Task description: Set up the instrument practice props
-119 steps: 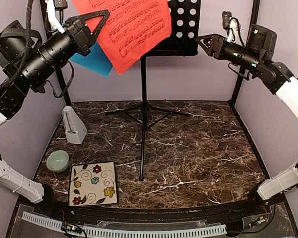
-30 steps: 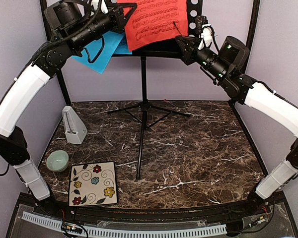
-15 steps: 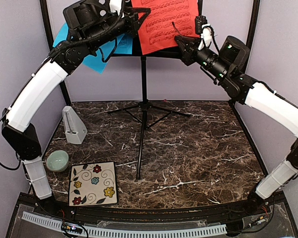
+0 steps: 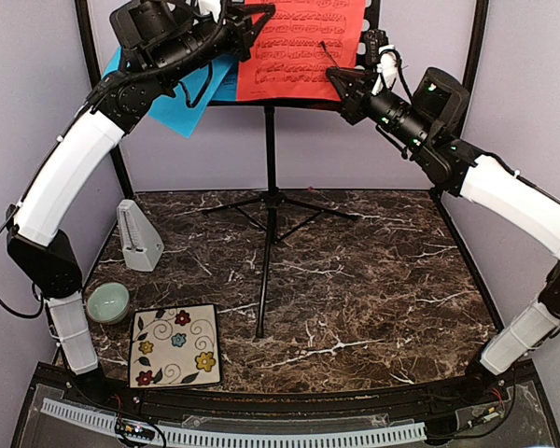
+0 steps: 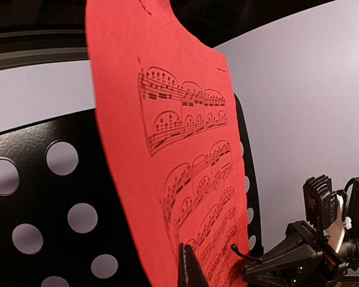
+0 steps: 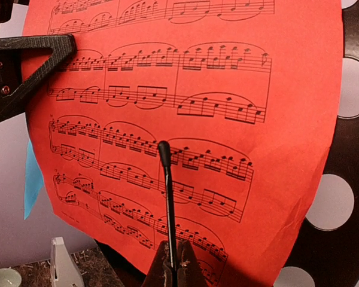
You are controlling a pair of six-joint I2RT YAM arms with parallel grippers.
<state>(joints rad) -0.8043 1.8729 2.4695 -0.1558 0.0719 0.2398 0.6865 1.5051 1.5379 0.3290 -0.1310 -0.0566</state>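
Note:
The black perforated music stand stands mid-table on thin tripod legs. The red sheet lies against its desk, nearly level. My left gripper is shut on the red sheet's upper left edge; one finger shows against the paper. My right gripper is shut on the stand's thin black page-holder rod, which crosses the front of the red sheet. The blue sheet hangs at the desk's left, partly behind my left arm. The whitish metronome stands at the table's left.
A pale green bowl and a floral tile sit at the front left. Black frame posts and purple walls close in the back and sides. The stand's legs spread over the marble tabletop.
The red sheet has swung from tilted to nearly level against the desk, shifting slightly left in the last half second. My left arm moved with it. My right gripper has moved inward and closed.

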